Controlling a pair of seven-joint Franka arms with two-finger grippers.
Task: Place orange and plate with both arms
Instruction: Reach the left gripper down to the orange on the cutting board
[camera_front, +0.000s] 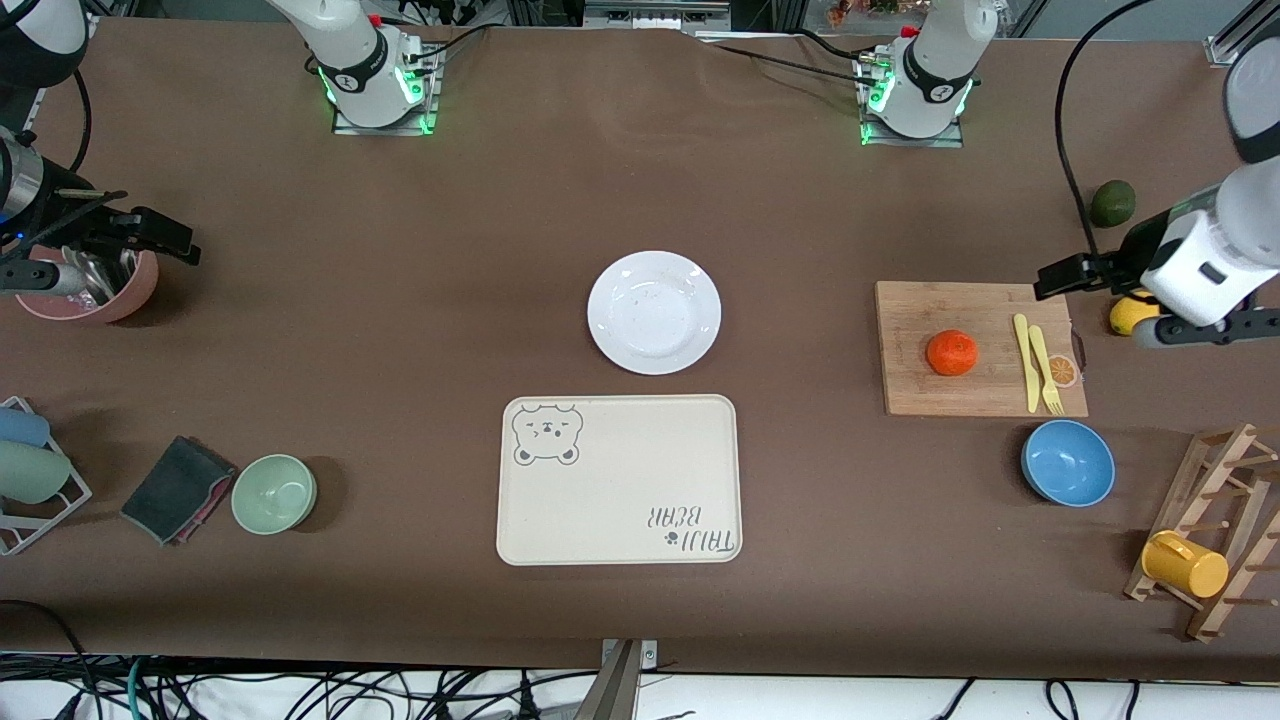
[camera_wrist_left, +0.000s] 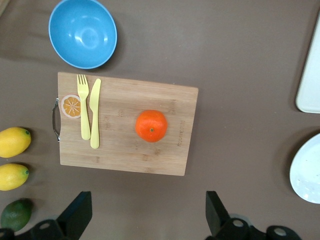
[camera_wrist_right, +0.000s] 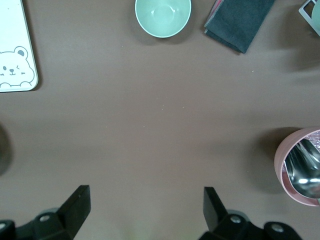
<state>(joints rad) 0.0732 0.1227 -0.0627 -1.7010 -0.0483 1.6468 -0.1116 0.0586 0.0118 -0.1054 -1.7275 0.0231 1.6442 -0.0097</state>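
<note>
The orange sits on a wooden cutting board toward the left arm's end of the table. It also shows in the left wrist view. The white plate lies empty at mid-table, farther from the front camera than the cream tray; its rim shows in the left wrist view. My left gripper is open and empty, up over the table beside the board. My right gripper is open and empty, over bare table beside a pink cup.
A cream bear tray, blue bowl, green bowl, dark cloth and pink cup with utensils are on the table. A yellow fork and knife lie on the board. Lemons, a green fruit and a mug rack are near it.
</note>
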